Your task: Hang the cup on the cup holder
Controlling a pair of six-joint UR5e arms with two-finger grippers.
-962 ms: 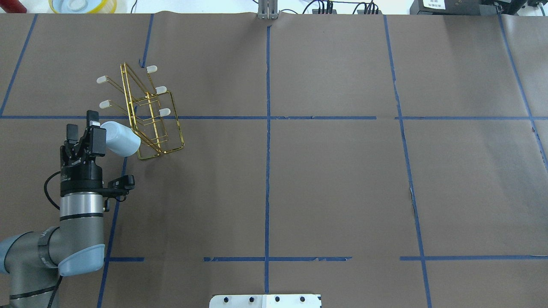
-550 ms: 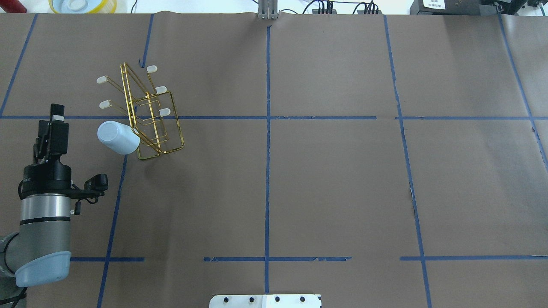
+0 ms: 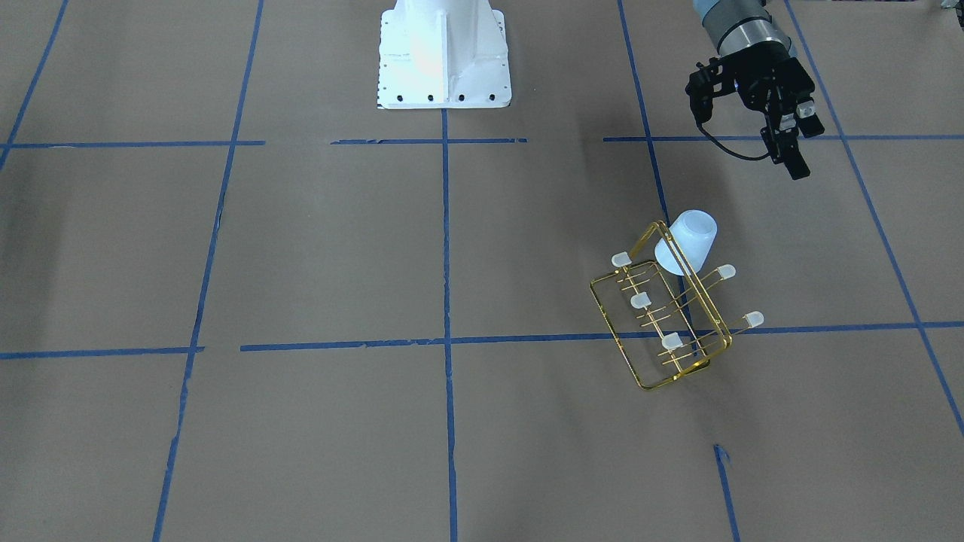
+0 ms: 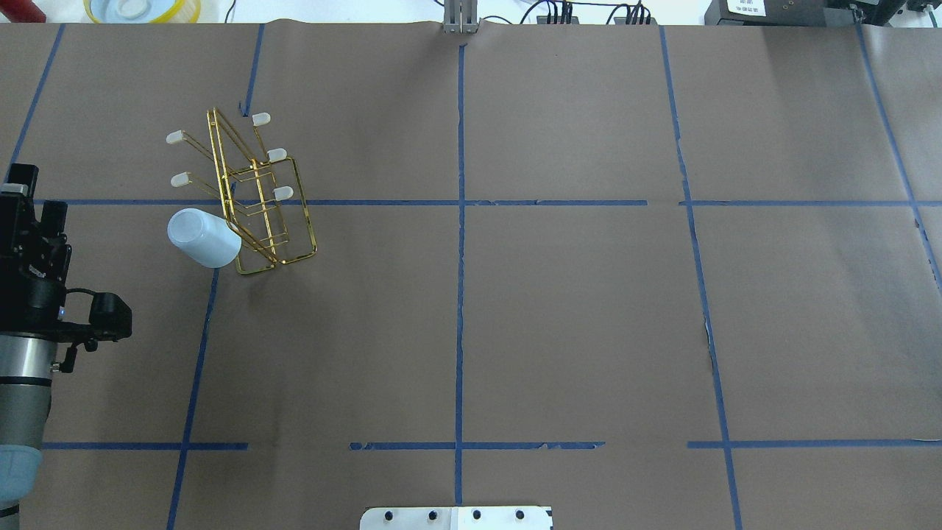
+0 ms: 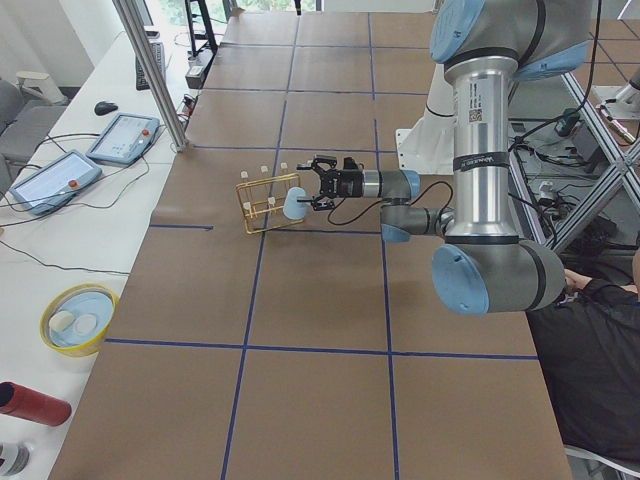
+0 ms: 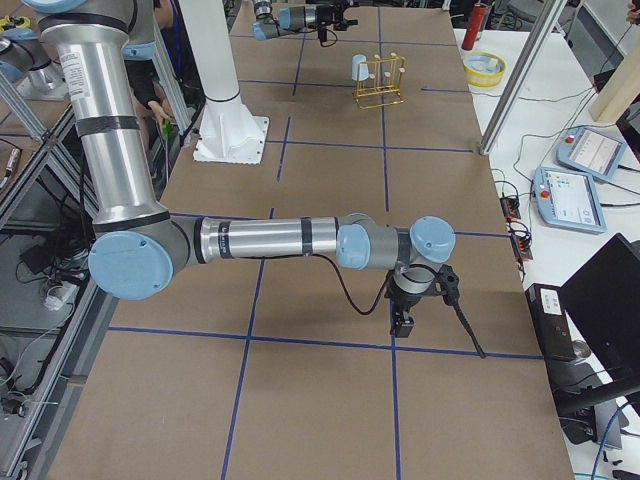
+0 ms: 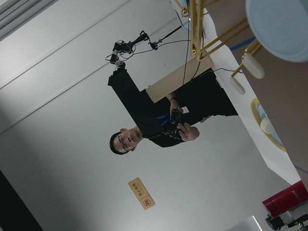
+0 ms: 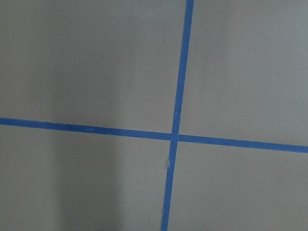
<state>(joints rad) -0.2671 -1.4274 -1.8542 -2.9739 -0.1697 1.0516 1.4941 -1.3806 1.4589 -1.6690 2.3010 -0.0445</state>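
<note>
The pale blue cup (image 4: 204,237) hangs tilted on a prong at the near left end of the gold wire cup holder (image 4: 291,210), mouth toward the rack. Both also show in the front view, the cup (image 3: 687,241) and the holder (image 3: 640,360). My left gripper (image 4: 37,191) is open and empty, well left of the cup at the view's edge; it also shows in the front view (image 3: 798,143). The left wrist view catches the cup's base (image 7: 284,21) and capped prongs (image 7: 252,67). My right gripper (image 6: 403,320) shows only in the exterior right view; it is empty, but I cannot tell whether it is open.
Brown paper with blue tape lines covers the table. The white robot base (image 3: 443,53) stands at the robot's edge. A yellow bowl (image 4: 140,9) and a red cylinder (image 5: 30,403) lie beyond the far left corner. Tablets (image 5: 122,137) lie on a side table.
My left gripper was at the cup a second ago. It has let go and drawn back to the left. The cup stays on the rack.
</note>
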